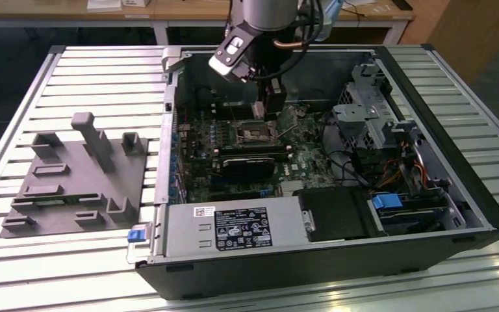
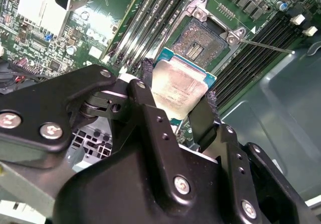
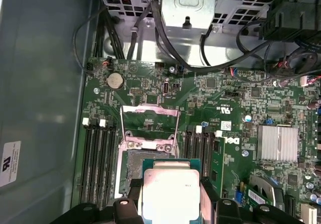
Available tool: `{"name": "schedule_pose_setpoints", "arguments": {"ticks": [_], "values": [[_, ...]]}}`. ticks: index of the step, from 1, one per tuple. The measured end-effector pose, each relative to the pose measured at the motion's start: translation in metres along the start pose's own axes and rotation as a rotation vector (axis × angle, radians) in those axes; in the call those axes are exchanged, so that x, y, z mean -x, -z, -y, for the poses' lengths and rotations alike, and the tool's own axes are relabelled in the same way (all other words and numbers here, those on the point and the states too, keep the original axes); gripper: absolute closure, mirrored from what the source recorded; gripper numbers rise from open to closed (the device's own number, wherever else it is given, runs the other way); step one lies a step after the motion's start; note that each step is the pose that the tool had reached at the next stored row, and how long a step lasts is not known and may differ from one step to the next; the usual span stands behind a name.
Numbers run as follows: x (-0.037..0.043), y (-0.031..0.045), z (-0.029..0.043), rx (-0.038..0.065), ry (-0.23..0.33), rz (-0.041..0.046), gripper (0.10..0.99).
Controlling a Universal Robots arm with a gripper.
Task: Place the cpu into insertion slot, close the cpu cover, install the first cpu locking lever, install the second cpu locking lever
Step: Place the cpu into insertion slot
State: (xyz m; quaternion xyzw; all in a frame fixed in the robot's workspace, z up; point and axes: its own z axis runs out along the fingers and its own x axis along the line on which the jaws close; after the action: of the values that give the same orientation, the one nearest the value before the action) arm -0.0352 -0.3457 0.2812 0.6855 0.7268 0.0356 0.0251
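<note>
My gripper point(image 1: 271, 104) reaches down into the open computer case and is shut on the cpu point(image 2: 180, 88), a flat square chip with a dull silver top, held by two opposite edges between the black fingers point(image 2: 146, 86). In both wrist views the cpu point(image 3: 170, 194) hangs just above the board and overlaps one edge of the insertion slot point(image 3: 131, 168). The slot's dark centre point(image 2: 203, 39) lies bare. Beyond the slot, the cpu cover point(image 3: 150, 144) is swung open. A thin locking lever point(image 2: 266, 45) sticks out beside the slot. In the exterior view the slot point(image 1: 254, 130) sits just below the gripper.
Long black memory slots point(image 3: 98, 158) flank the slot on both sides. A black cooler block point(image 1: 249, 166), a power supply point(image 1: 232, 229), a drive cage point(image 1: 371, 117) and loose cables point(image 3: 175, 58) crowd the case. A grey fixture point(image 1: 76, 175) stands at the exterior view's left.
</note>
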Motion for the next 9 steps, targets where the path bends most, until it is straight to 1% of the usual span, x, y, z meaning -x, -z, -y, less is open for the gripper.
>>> {"name": "schedule_pose_setpoints", "arguments": {"ticks": [9], "values": [[0.0000, -0.0032, 0.0003, 0.000, 0.000, 0.0001, 0.549]]}}
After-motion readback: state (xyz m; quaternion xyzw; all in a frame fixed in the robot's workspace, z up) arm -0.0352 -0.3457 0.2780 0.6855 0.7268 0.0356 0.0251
